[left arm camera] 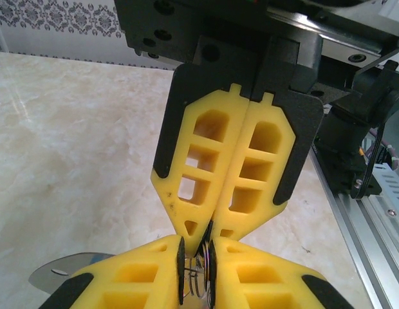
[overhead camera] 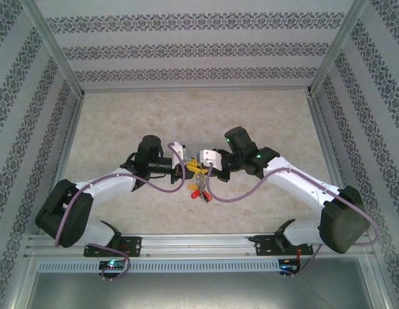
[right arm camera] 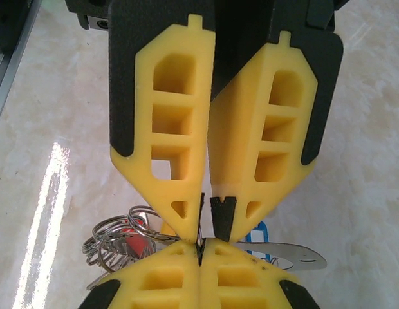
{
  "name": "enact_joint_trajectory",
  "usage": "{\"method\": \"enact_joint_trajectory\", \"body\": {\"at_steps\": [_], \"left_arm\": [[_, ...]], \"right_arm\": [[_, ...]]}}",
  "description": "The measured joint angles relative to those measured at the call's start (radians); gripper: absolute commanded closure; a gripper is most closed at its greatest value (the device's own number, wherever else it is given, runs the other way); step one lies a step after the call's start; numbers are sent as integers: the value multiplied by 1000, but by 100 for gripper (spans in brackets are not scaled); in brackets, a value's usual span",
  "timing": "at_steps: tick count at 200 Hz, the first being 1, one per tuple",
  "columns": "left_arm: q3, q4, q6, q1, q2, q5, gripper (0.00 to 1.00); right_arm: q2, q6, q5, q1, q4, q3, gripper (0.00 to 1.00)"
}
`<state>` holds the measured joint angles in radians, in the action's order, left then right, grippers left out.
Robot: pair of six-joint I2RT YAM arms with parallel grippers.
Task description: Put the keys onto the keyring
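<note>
The left arm extends in from the left of the keyring, over the marble-patterned table. The left gripper straddles the keyring. In its wrist view its yellow fingers stand a narrow gap apart, and grey wire coils fill that gap. Whether the pads truly pinch the wire I cannot tell. A flat silver blade pokes out to the left of the keyring.

From overhead, the keys show as a small bunch with red tags just on the near side of the keyring, where the two arms meet.

The right gripper sits tip to tip with its partner, right against the keyring. Its fingers are pressed together, with a thin dark line at their seam, and I cannot tell what that line is. In its wrist view the keyring's loops fan out on the left with a red tag among them. A blue tag and the same blade lie to the right of the keyring. The right arm stretches away to the right of the keyring.
</note>
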<state>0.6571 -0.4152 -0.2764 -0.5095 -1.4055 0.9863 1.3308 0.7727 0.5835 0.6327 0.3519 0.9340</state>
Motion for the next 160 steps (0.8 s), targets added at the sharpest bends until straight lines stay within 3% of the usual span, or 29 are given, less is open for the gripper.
{"method": "enact_joint_trajectory", "body": {"at_steps": [47,87,113,126,136,160], "left_arm": [[2,27,-23,-1,0,-21,80],[2,61,-50,-2,10,-30,100],[2,66,-57,-2,13,-34,100],[2,66,-57,-2,13,-34,100],[2,65,-57,-3,13,-34,100],[-3,55,-56,-4,20,-49,100]], "right_arm": [[0,-3,-7,0,-1,0,100],[0,-10,-15,0,-7,0,100],[2,-10,-15,0,-10,0,100],[2,-17,-16,0,-12,0,82],[1,-24,-20,0,-28,-4,74],[-39,-71,-23,-13,-125,-68,77]]}}
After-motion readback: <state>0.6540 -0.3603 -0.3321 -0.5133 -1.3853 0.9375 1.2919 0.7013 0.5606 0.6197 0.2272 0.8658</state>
